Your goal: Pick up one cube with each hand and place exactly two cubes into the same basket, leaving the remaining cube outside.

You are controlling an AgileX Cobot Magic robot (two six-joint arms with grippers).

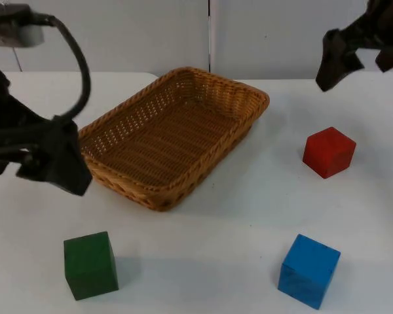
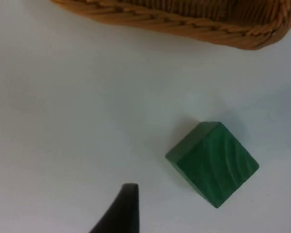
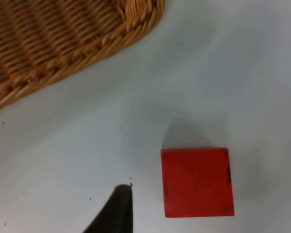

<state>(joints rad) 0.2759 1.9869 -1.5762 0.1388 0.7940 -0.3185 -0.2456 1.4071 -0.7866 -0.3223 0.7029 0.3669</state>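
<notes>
The left gripper's (image 1: pixel 62 167) fingers are open; one black fingertip (image 2: pixel 122 208) shows in the left wrist view, clear of the green cube (image 2: pixel 212 162). This gripper hovers above the table (image 1: pixel 203 229) beside the near-left end of the wicker basket (image 1: pixel 173 134), with the green cube (image 1: pixel 90 265) on the table nearer the front edge. The right gripper (image 1: pixel 334 62) hangs high by the grey partition wall (image 1: pixel 275 36), and its fingers are open too; a fingertip (image 3: pixel 117 208) shows just beside the red cube (image 3: pixel 197 182) in the right wrist view without touching it. The red cube (image 1: pixel 329 152) sits right of the basket, below that gripper. The blue cube (image 1: pixel 308 270) rests at the front right, well apart from the green one. No cube lies inside the basket
</notes>
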